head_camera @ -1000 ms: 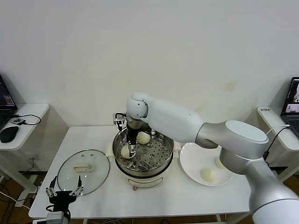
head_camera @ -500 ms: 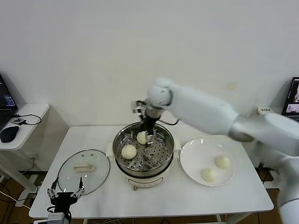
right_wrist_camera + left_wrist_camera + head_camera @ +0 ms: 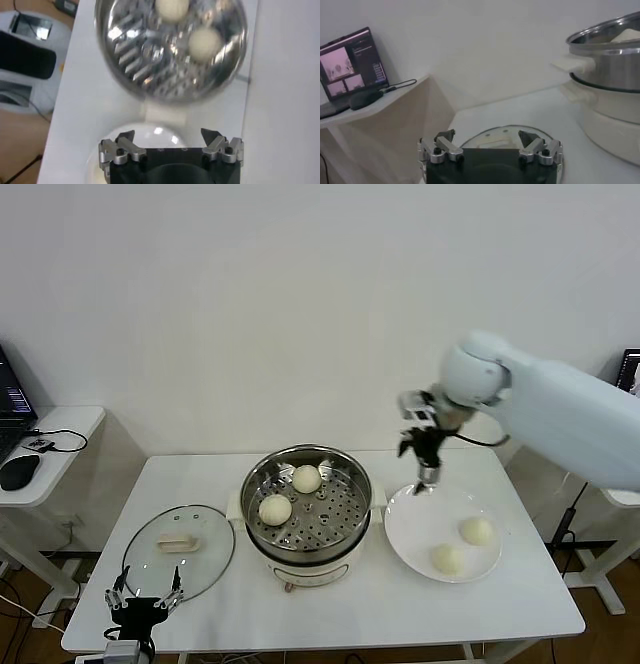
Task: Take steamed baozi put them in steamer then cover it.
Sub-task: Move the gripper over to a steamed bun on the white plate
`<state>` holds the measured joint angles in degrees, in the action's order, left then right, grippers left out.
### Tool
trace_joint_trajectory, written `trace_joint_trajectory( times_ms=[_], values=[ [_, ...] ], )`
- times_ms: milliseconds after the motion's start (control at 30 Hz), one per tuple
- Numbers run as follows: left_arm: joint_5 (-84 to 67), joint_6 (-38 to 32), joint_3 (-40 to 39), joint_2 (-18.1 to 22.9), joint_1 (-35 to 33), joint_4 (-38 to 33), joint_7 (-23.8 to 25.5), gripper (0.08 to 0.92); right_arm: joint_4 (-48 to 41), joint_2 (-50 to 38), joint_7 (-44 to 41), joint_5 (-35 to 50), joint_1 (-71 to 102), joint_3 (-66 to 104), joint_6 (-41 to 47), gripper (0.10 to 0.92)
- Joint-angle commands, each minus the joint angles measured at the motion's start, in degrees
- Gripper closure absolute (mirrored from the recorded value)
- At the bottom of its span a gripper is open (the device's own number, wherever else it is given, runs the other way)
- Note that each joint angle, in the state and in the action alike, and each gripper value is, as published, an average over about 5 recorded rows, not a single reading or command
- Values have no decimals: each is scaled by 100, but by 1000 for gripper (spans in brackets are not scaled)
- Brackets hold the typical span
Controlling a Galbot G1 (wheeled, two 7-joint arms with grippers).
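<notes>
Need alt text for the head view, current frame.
Right hand, open and empty, hangs over the far rim of a white plate holding two baozi. Two more baozi sit in the open steamer; the lid lies to its left, near the open left hand.

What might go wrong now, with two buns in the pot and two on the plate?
The right gripper, open, hangs over the plate's far rim; the two buns there lie close together, so grabbing one might nudge the other. The steamer stays uncovered, its lid near the table's edge by the left gripper.
</notes>
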<state>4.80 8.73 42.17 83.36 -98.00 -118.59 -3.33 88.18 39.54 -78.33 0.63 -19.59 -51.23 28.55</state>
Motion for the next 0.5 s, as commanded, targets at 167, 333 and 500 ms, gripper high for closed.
trace_joint_trajectory(
  times_ms=[167, 333, 500],
  values=[
    [22, 3, 56, -44, -250, -52, 7, 177, -483, -422, 24, -1288, 2393, 1181, -262, 203],
    [25, 2, 83, -14, -271, -5, 4, 177, -911, -70, 100, -1491, 2578, 1225, -424, 203],
    [34, -9, 113, -26, -257, 125, -6, 177, -1194, 233, 203, -1515, 2698, 1288, -501, 203]
  ],
)
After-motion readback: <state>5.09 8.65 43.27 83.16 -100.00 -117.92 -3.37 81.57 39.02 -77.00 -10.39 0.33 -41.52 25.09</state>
